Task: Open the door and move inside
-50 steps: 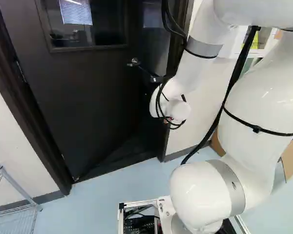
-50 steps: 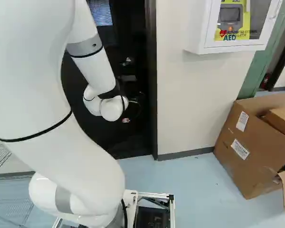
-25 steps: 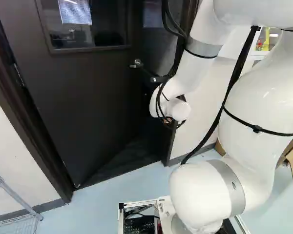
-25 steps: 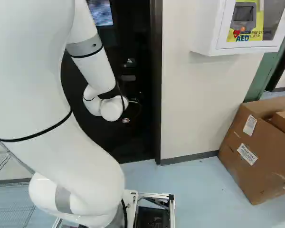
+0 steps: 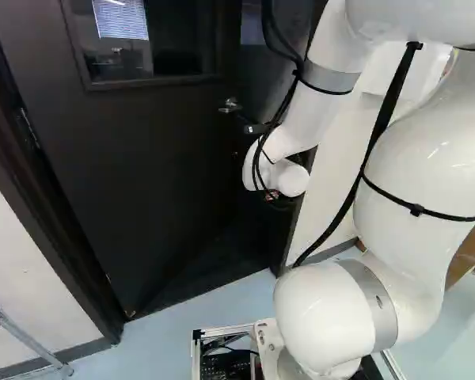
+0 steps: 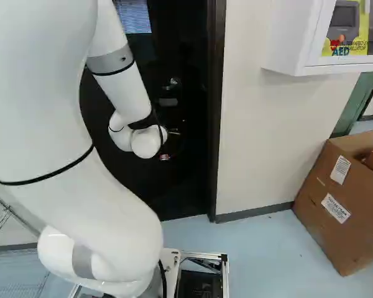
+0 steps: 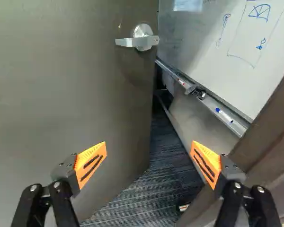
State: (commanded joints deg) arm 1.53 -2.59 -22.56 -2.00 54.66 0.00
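While the door stands partly open ahead of the claw, its free edge falls in line with the space between the claw's two fingers. The fingers are spread wide, their orange pads well apart, and nothing is gripped. One finger shows against the door's face, though whether they touch cannot be told; the other shows against the dark door frame, and contact there is just as unclear. The metal lever handle sits on the door farther ahead of the claw, near the free edge and apart from the fingers. A window is set in the door, higher than the claw

Through the opening, straight ahead of the claw, lies dark striped carpet with a small white item on it. Beyond the frame-side finger, inside the room, hangs a whiteboard with blue drawings, and a blue-capped marker lies on the tray along its lower edge. To the right of the claw, outside the doorway, a white cabinet is fixed to the wall, and an open cardboard box stands on the pale floor, lower than the claw
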